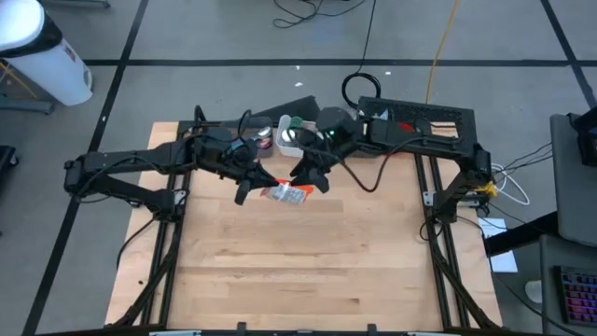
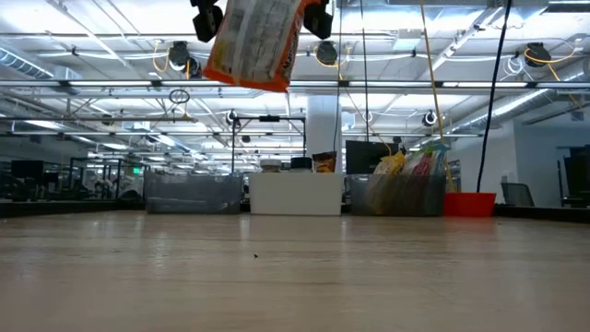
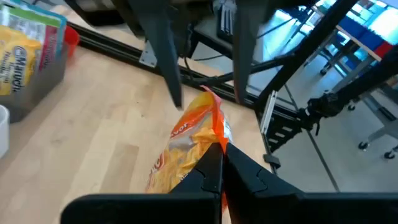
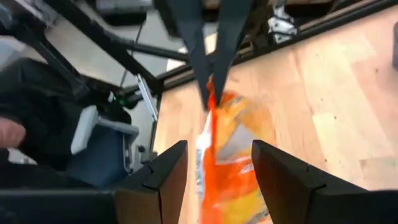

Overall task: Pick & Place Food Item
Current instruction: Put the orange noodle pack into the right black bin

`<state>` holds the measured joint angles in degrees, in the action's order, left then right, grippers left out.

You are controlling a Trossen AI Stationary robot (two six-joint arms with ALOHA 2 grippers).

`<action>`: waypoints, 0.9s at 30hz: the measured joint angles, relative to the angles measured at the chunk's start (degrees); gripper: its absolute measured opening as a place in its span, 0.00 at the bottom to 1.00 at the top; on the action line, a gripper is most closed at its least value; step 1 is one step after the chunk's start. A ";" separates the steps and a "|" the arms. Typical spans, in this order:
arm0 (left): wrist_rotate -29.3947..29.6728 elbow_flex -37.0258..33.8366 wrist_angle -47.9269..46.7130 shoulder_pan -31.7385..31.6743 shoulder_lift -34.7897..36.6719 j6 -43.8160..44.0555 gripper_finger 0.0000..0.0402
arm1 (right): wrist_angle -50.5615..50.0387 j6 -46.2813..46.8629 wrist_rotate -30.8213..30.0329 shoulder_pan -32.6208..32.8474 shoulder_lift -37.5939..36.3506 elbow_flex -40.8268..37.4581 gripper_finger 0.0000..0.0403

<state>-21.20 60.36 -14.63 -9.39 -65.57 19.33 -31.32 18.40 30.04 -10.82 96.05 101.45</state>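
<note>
Snack bag (image 1: 284, 193) aloft, handover step; my left gripper (image 3: 221, 163) pinches it; right gripper (image 4: 214, 165) spread, must close.

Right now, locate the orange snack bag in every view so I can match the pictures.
High view: the orange snack bag sits mid-table toward the far edge, between both grippers.
Low view: the bag hangs at the top, left of centre, clear of the table.
Left wrist view: bag at centre, pinched by the left gripper.
Right wrist view: bag at centre, between the right gripper's open fingers.
Shared landmark: the wooden tabletop.
</note>
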 joint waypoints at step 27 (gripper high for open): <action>-1.83 0.01 -0.11 -2.64 0.01 0.03 0.01 | -1.13 -3.58 -4.32 0.05 0.41 -0.02 0.37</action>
<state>-23.03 60.38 -14.74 -12.03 -65.56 19.35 -32.45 14.82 25.72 -10.76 96.47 101.43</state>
